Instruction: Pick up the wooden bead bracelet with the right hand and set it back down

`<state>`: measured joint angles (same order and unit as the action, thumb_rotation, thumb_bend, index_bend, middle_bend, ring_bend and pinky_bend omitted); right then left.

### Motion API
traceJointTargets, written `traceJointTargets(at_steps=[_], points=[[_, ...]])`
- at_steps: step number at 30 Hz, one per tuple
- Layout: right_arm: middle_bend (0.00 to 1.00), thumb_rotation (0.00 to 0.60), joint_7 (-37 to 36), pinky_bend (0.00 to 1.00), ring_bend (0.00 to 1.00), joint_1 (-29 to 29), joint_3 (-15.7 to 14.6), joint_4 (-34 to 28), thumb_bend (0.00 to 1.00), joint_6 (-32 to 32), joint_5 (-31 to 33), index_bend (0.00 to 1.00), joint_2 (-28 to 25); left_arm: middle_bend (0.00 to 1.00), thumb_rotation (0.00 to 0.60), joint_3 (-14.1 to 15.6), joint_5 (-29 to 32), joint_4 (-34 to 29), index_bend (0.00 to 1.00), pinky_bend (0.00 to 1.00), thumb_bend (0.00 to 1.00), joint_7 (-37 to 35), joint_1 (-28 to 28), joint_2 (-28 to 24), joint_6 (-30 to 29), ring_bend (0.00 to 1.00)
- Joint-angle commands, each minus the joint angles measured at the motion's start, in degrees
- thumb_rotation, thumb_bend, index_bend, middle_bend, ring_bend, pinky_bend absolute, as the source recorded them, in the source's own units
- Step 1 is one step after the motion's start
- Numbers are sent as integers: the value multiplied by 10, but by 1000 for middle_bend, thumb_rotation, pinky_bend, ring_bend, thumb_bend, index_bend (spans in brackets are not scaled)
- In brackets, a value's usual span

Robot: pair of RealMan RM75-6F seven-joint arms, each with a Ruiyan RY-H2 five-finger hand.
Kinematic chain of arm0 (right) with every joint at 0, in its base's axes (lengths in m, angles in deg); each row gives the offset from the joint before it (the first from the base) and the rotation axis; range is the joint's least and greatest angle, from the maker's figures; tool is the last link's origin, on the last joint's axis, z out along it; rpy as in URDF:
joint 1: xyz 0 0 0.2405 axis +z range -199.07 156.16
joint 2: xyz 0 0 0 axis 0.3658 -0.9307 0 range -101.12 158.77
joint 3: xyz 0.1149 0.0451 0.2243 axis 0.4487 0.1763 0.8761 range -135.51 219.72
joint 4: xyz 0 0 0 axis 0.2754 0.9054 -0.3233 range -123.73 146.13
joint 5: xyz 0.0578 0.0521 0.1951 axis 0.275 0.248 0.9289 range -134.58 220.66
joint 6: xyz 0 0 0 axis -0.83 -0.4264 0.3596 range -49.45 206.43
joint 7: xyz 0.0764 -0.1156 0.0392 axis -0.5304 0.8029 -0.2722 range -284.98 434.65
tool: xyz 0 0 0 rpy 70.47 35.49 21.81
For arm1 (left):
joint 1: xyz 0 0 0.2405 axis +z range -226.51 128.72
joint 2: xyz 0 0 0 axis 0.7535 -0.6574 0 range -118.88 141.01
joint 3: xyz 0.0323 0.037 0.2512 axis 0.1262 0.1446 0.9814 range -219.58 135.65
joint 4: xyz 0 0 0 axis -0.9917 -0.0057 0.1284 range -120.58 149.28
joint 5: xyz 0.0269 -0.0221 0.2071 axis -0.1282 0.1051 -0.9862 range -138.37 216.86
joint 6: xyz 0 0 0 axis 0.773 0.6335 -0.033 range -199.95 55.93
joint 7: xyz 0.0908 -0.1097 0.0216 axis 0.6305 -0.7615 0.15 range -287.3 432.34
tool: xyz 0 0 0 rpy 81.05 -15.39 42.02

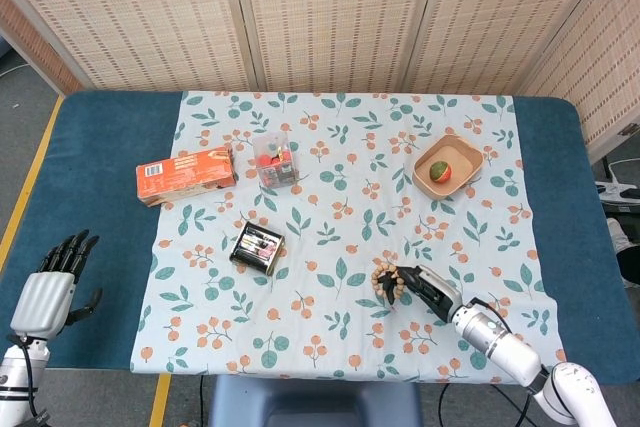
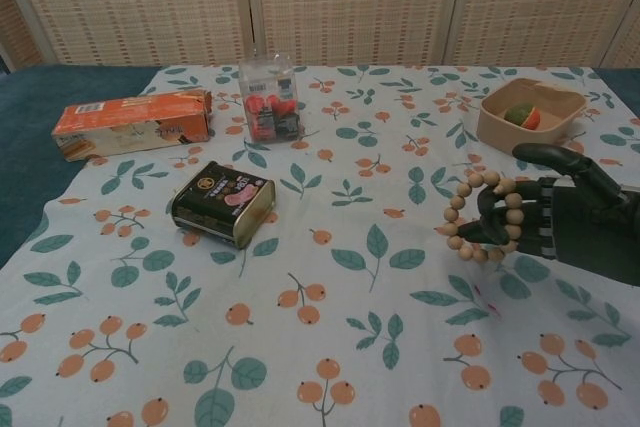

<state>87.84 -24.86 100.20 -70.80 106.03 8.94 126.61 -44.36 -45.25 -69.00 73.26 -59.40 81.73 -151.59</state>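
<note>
One bracelet (image 2: 480, 216) stands upright, looped around the right hand's (image 2: 560, 222) fingers (image 2: 497, 224).

Head view: high above the worktop (image 1: 100, 147), looking steeply down toward 12 o'clock; whole floral cloth (image 1: 345, 232) and screen wall behind in frame, far off. Chest view: low, near the front edge, facing 12 o'clock at a shallow angle, close in. Shared: cloth (image 2: 330, 277), orange box (image 1: 185, 173) (image 2: 132, 123), bowl (image 1: 447, 165) (image 2: 530, 115) at 2 o'clock.
</note>
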Motion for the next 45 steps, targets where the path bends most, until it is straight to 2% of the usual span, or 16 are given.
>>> traceJointTargets(at_steps=[1,3,5,13,22,26,30,36,39,45], points=[[621,227,7,11,216,-2,3,6,515,10,6,568,6,0,600,0,0,0,0,153,417,0,0,0,0,0],[621,237,15,11,216,-4,4,9,593,14,6,582,9,0,600,0,-1,-1,0,153,416,0,1,-1,-1,0],[620,238,20,11,216,-5,6,10,626,19,9,585,11,0,600,0,-1,-1,0,153,416,1,2,-1,-3,0],[626,258,31,11,216,-11,10,10,632,21,12,613,12,0,600,1,-3,-2,0,153,415,-1,2,-1,-4,0],[648,337,38,12,216,-11,8,13,754,22,13,652,12,0,600,1,-3,-2,0,155,415,0,2,-2,-5,0],[653,392,42,13,216,-12,9,16,898,26,18,659,15,0,600,0,-2,-1,0,155,415,0,2,-2,-5,0],[653,399,46,15,216,-13,10,18,992,28,19,651,16,0,600,1,-3,-1,0,156,415,-1,2,-2,-5,0],[653,398,56,15,214,-12,9,21,1000,33,17,600,16,0,600,0,-4,-2,0,155,415,-2,3,-3,-7,0],[653,416,60,15,207,-11,9,24,1000,37,17,584,17,0,600,1,-4,-2,0,156,415,-3,3,-3,-7,0],[653,507,73,15,198,-10,11,34,1000,42,18,562,21,0,600,1,-4,-2,0,155,415,-5,3,-4,-6,0]])
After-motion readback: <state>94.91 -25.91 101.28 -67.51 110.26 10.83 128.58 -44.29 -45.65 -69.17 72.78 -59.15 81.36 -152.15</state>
